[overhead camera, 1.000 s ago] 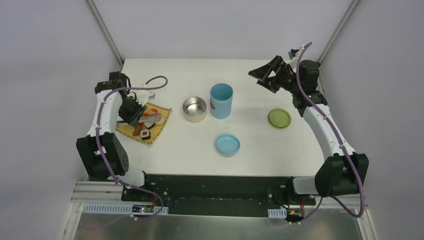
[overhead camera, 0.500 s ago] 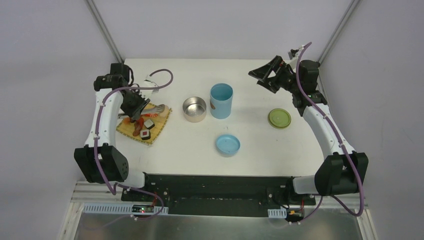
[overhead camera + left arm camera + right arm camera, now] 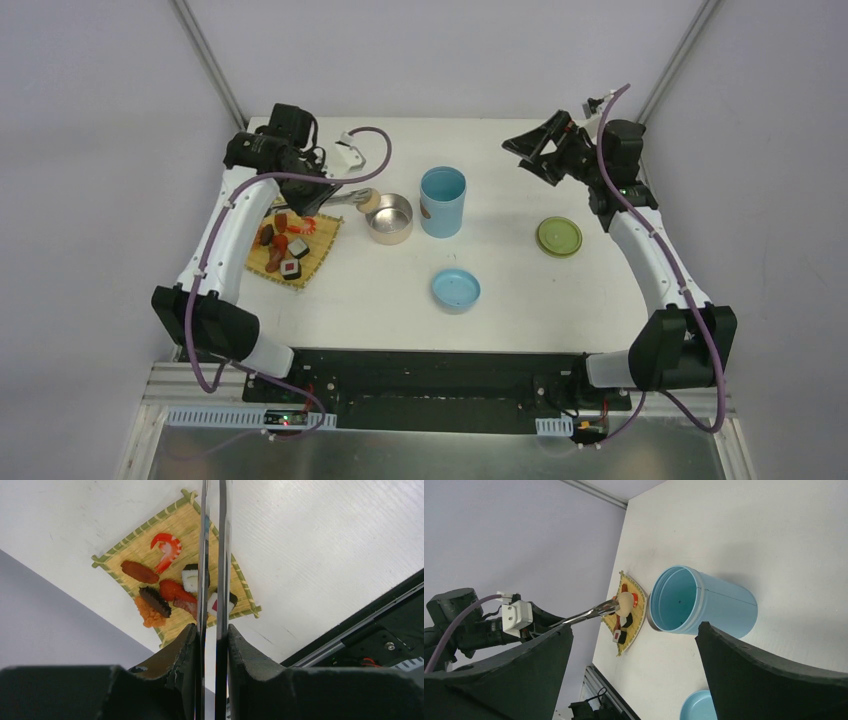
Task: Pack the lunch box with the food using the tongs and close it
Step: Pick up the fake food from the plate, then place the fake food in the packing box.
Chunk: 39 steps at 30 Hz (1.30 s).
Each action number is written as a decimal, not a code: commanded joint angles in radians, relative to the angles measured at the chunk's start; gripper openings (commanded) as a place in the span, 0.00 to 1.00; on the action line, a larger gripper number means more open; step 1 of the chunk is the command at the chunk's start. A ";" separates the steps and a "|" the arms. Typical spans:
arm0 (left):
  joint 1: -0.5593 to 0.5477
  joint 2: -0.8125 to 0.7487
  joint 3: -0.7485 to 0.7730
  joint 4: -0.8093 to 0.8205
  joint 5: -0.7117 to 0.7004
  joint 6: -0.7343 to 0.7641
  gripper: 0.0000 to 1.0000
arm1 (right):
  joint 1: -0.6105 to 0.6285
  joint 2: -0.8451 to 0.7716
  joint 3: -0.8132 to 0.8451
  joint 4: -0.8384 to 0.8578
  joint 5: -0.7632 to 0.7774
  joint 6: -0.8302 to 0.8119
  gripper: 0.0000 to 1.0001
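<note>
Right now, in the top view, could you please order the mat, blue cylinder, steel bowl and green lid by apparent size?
Largest: mat.
Next: blue cylinder.
Last: steel bowl and green lid, which look about alike, so I won't rank them.

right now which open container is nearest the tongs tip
The short shiny steel bowl: the tongs, gripping a pale food piece, end right at its rim. The taller light-blue cylinder stands beyond the bowl, farther from the tip.
</note>
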<state>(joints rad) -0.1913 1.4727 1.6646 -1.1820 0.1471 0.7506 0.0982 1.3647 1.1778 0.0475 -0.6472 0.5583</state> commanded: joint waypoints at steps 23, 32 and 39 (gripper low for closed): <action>-0.211 0.196 0.022 0.076 -0.282 0.142 0.19 | -0.130 -0.032 -0.005 0.039 -0.078 0.005 0.99; -0.260 0.222 0.009 0.077 -0.303 0.175 0.22 | -0.136 -0.029 -0.013 0.044 -0.083 0.012 0.99; -0.275 0.255 0.017 0.072 -0.312 0.186 0.24 | -0.142 -0.031 -0.015 0.044 -0.086 0.013 0.99</action>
<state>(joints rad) -0.4591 1.7138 1.6711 -1.0958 -0.1368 0.9100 -0.0311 1.3643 1.1656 0.0486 -0.7074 0.5652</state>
